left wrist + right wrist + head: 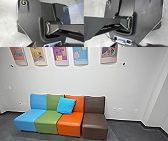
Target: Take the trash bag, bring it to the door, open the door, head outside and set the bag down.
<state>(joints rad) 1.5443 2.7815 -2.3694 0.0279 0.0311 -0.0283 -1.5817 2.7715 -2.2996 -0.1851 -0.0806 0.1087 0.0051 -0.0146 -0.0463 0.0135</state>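
At the lower edge of the left wrist view, a dark pointed part [32, 44] may belong to my left gripper, whose state I cannot tell. A similar dark part [114, 45] stands low in the right wrist view, possibly of my right gripper; whether that one is open or shut is unclear too.
Ahead, a row of blue, green, orange and brown seats [70, 122] stands against a pale wall [75, 79]. A bright blue cushion [66, 105] leans on the backrests. Colourful panels [80, 55] hang above. Dark floor [125, 130] lies at the brown seat's right.
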